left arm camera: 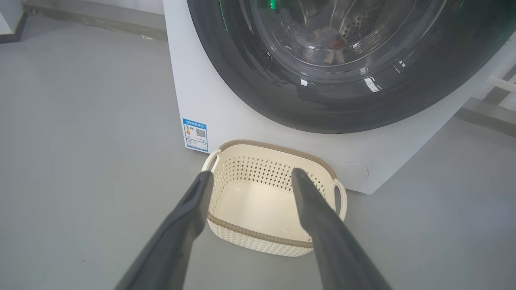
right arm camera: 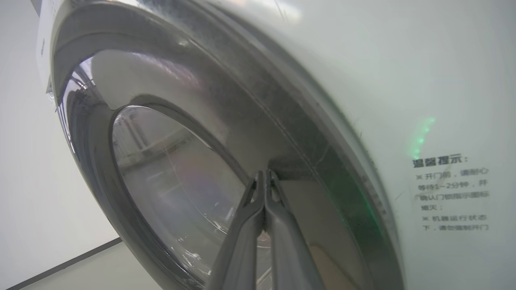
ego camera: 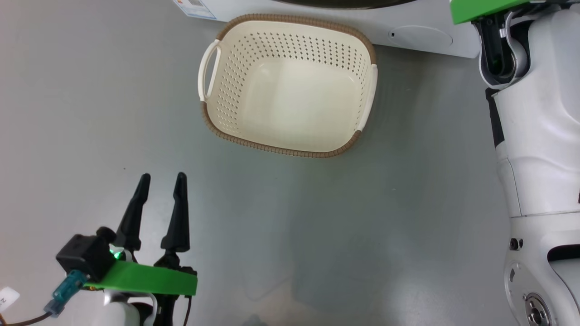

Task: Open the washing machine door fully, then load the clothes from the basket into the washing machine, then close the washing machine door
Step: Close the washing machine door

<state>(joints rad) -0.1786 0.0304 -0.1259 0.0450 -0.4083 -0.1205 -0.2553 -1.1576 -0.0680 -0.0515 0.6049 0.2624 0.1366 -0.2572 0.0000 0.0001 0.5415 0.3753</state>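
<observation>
While the right gripper, jaws shut, touches the glossy washing machine door at its tips, it may skid and leave it ajar; the left gripper gapes before the empty basket.

Glossy white arm shell with green wrist plate, tapered black jaws, teal plug.

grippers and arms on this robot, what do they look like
Left gripper and right gripper: two long tapering dark fingers each. Bright green plate at each wrist. Black block, teal plug and cable on the left wrist. Right arm shell glossy white.
</observation>
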